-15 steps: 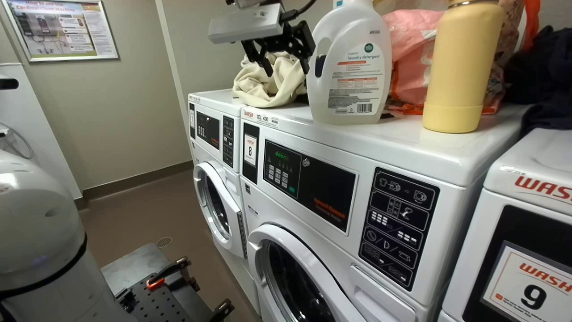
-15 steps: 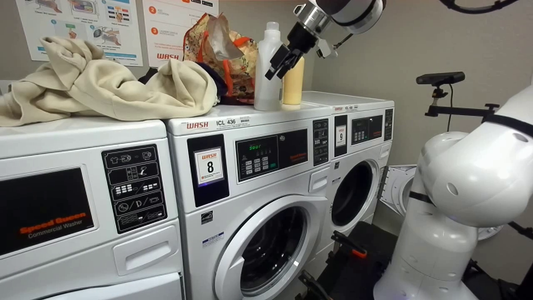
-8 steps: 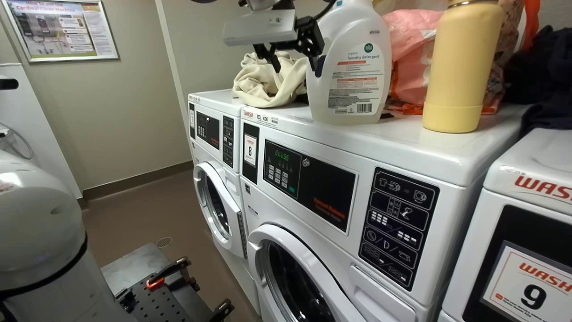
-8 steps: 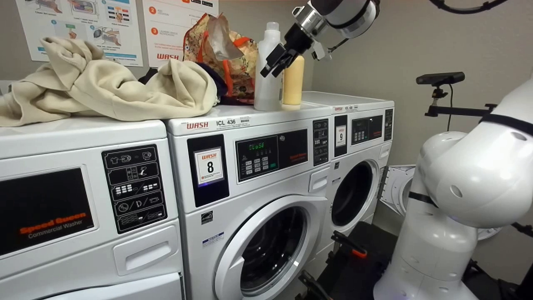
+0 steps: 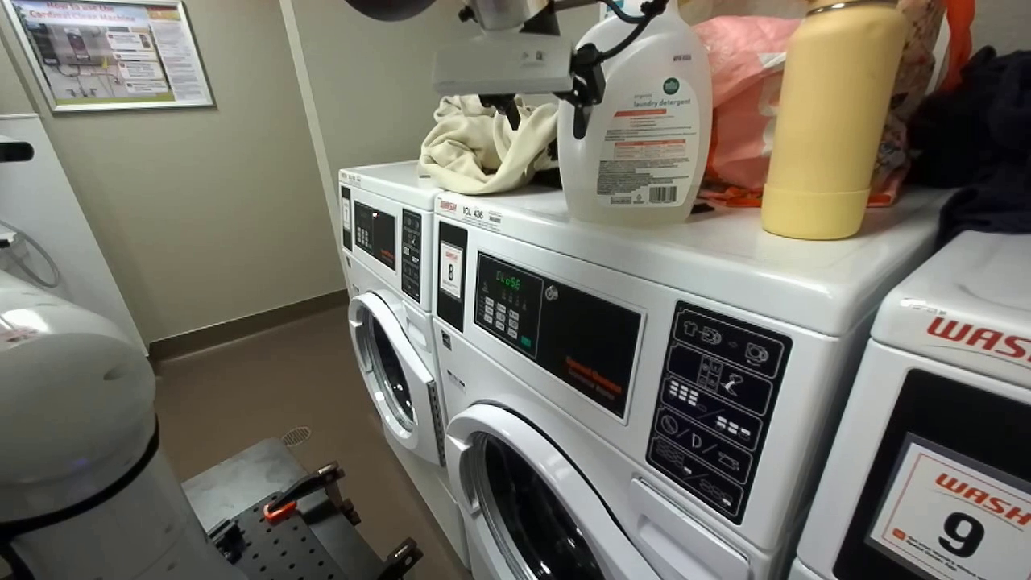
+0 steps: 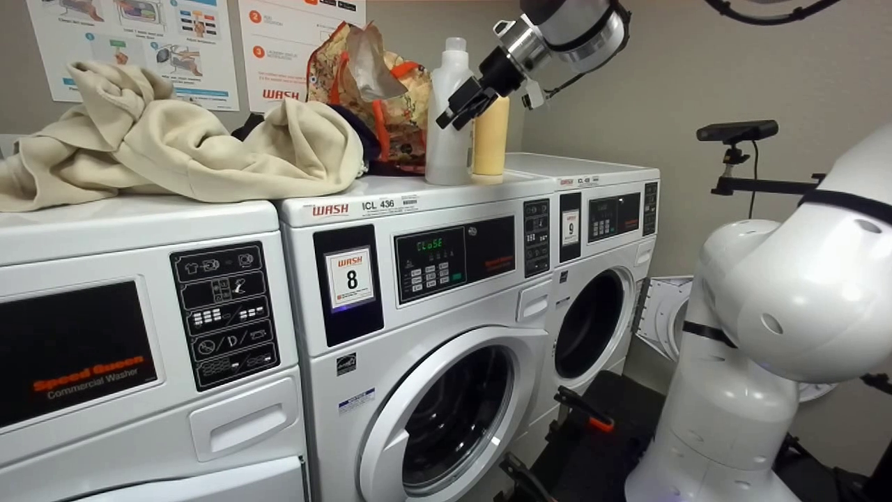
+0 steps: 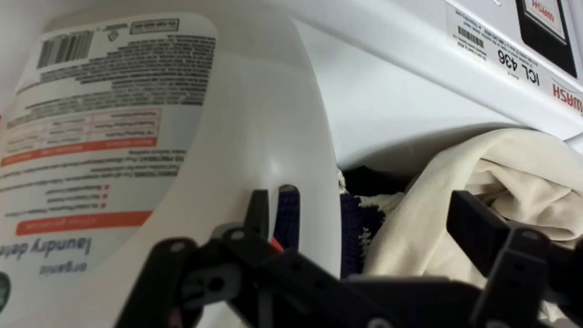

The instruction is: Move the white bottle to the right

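Observation:
The white bottle [image 5: 652, 141] stands upright on top of washer 8, its printed label and handle hole showing. It also shows edge-on in an exterior view [image 6: 446, 157] and upside down in the wrist view [image 7: 268, 114]. My gripper [image 5: 548, 127] is open at the bottle's handle side; it also shows in an exterior view [image 6: 451, 122]. In the wrist view the gripper [image 7: 357, 205] has its left finger [image 7: 258, 212] at the bottle body beside the handle hole. The right finger [image 7: 476, 228] is well beyond the handle, over cloth. Whether the left finger touches the bottle is unclear.
A pale-yellow bottle [image 5: 834, 129] stands right of the white bottle. A pink bag [image 5: 745, 97] and a patterned bag [image 6: 390, 118] are behind. Beige cloth [image 5: 487, 149] lies on the handle side. The washer top's front edge [image 5: 644, 278] runs before the bottles.
My gripper has moved right toward the bottle's handle and tilted. The white bottle has shifted slightly right in an exterior view. The washer display changed from "door" to "close".

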{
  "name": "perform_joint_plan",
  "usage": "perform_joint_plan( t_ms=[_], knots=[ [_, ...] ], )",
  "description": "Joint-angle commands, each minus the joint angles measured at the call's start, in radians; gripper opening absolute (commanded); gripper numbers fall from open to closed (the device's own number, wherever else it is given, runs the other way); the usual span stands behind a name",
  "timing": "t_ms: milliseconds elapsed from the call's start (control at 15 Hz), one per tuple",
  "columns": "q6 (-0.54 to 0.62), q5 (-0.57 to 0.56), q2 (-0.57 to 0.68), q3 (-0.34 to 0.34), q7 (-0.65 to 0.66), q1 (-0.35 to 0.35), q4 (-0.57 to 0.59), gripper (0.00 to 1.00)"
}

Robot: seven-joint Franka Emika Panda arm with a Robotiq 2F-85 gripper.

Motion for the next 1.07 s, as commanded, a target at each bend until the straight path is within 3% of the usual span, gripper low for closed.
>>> perform_joint_plan(
  t_ms=[0, 533, 1000],
  knots=[
    [-0.003, 0.101, 0.009, -0.049, -0.136, 0.044, 0.039, 1.00],
    [-0.092, 0.368, -0.004, -0.137, -0.448, 0.115, 0.075, 1.00],
    [-0.238, 0.572, 0.039, -0.104, -0.622, 0.036, 0.074, 1.00]
  ],
)
